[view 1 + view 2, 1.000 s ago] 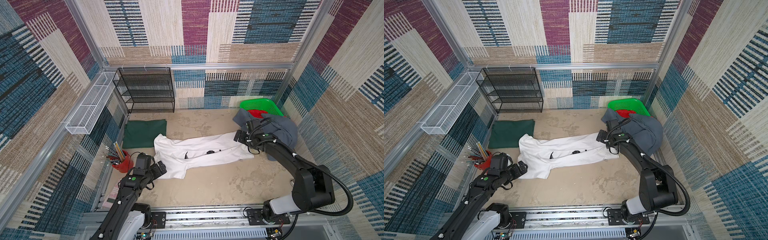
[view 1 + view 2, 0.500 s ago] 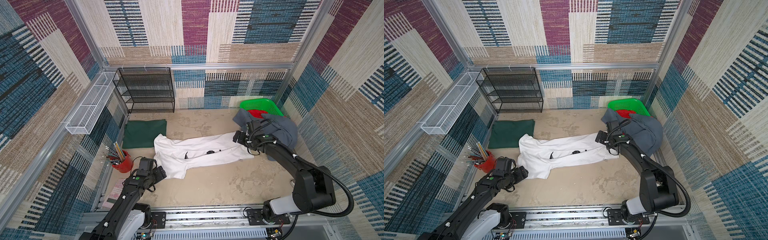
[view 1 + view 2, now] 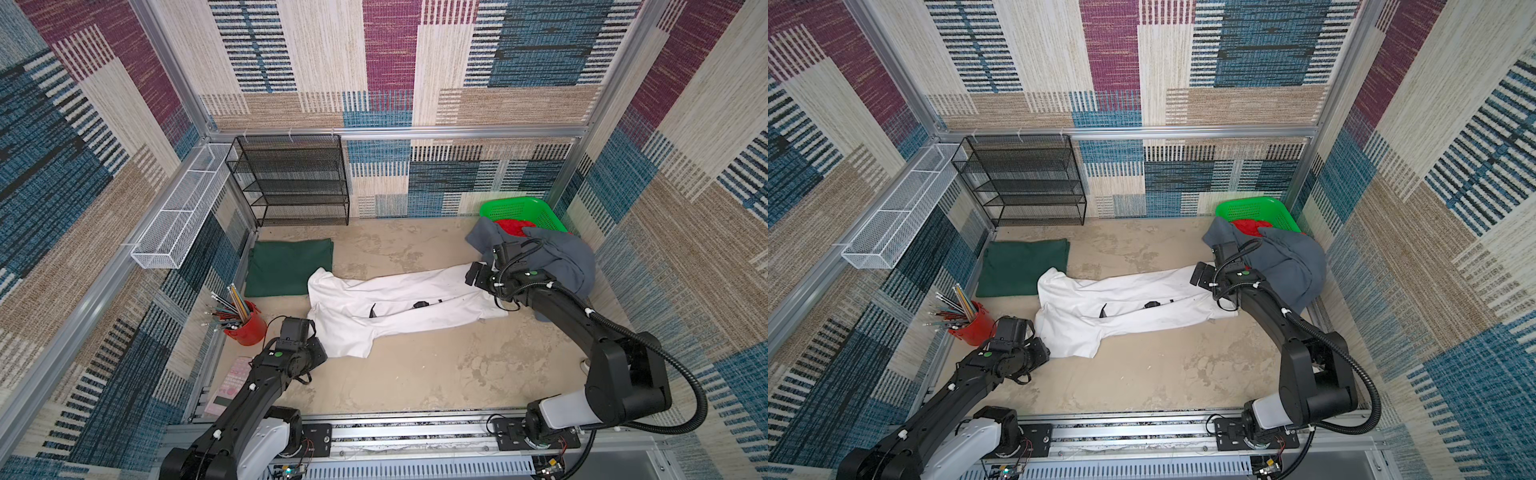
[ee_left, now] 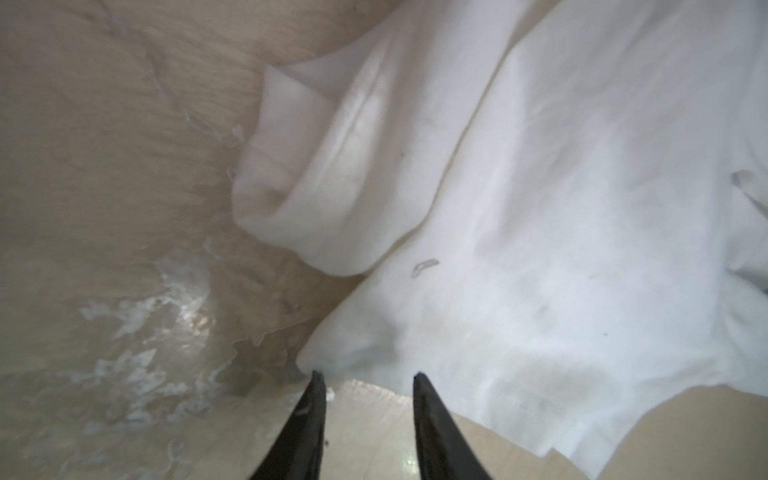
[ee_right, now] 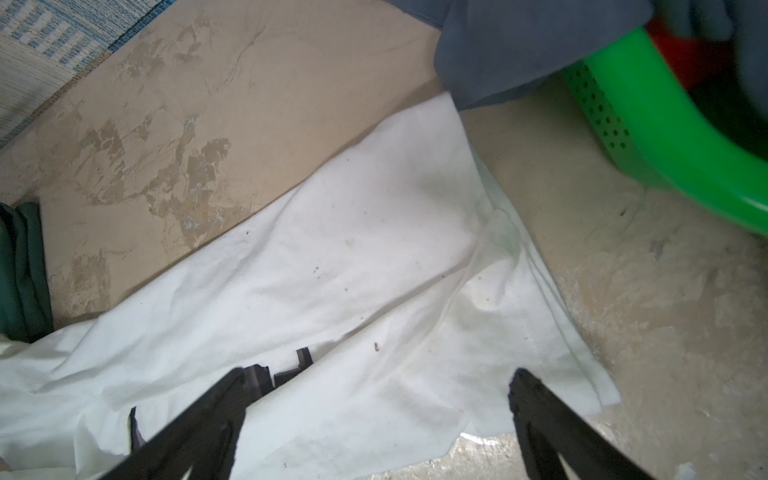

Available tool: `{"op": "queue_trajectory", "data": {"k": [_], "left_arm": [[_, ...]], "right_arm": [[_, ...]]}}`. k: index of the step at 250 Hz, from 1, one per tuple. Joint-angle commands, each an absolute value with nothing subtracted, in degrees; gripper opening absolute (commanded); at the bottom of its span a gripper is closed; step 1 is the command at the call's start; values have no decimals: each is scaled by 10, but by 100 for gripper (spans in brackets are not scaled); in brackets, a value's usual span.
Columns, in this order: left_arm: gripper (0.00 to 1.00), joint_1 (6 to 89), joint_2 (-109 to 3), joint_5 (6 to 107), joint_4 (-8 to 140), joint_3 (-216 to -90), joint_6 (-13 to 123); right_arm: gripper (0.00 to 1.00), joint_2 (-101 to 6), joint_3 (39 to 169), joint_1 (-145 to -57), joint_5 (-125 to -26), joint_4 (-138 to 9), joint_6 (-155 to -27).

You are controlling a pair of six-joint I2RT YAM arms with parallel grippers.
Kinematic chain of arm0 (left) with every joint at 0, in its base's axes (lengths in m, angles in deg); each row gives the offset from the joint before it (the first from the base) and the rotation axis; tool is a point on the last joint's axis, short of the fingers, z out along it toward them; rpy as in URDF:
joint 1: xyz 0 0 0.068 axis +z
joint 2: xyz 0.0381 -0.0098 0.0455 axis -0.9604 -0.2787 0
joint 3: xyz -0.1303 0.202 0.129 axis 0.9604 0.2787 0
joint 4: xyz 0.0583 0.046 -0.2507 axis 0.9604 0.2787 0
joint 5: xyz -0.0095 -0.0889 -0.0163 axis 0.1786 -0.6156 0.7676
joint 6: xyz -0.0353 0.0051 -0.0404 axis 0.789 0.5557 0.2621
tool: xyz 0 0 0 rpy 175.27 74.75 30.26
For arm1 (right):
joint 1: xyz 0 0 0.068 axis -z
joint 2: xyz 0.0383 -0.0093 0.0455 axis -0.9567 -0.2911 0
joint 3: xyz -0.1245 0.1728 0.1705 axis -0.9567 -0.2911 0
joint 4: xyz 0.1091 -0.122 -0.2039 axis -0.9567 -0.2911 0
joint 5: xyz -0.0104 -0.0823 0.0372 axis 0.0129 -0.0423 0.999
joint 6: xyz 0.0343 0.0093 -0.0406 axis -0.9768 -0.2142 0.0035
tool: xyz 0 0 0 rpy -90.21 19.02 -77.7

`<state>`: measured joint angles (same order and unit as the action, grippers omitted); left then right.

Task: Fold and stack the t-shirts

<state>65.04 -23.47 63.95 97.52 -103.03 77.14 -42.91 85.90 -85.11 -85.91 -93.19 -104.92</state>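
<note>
The white t-shirt [image 3: 399,307] [image 3: 1133,307] lies as a long strip across the table, with bits of black print showing. My left gripper [image 4: 368,375] sits low at its near left corner [image 4: 582,208]. The jaws are narrowed but still apart, with bare table between them and the fingertips [image 4: 318,376] at the cloth's edge. My right gripper [image 5: 378,374] hovers wide open over the shirt's right end [image 5: 332,270]. The dark green t-shirt [image 3: 289,266] [image 3: 1023,266] lies folded at the back left. The slate grey t-shirt [image 3: 561,257] [image 3: 1291,262] is draped over the basket.
A bright green basket [image 3: 519,210] [image 5: 665,145] with something red [image 3: 513,226] inside stands at the back right. A red cup of pencils [image 3: 247,326] is close to the left arm. A black mesh shelf [image 3: 291,183] and a white wire tray [image 3: 183,216] line the back left.
My left gripper has come down and forward to the white shirt's near left corner, and its jaws have narrowed from wide open. The right arm has hardly moved.
</note>
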Motion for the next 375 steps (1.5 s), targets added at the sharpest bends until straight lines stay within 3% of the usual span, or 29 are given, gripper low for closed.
{"op": "queue_trajectory", "data": {"k": [1,43,181,200,275,375], "left_arm": [[37,650,-225,653,990,-1043,763],[43,652,-211,715,1021,-1059,753],[38,652,-295,666,962,-1059,761],[35,652,-308,658,955,-1061,761],[0,652,-303,656,974,-1073,751],[0,652,-265,611,981,-1155,781]], "right_arm": [[99,-430,857,-851,-858,-911,-1048],[98,-436,856,-850,-857,-909,-1047],[98,-437,846,-842,-853,-897,-1036],[99,-436,844,-841,-854,-896,-1035],[98,-428,839,-835,-864,-900,-1029],[99,-433,836,-832,-874,-897,-1026]]}}
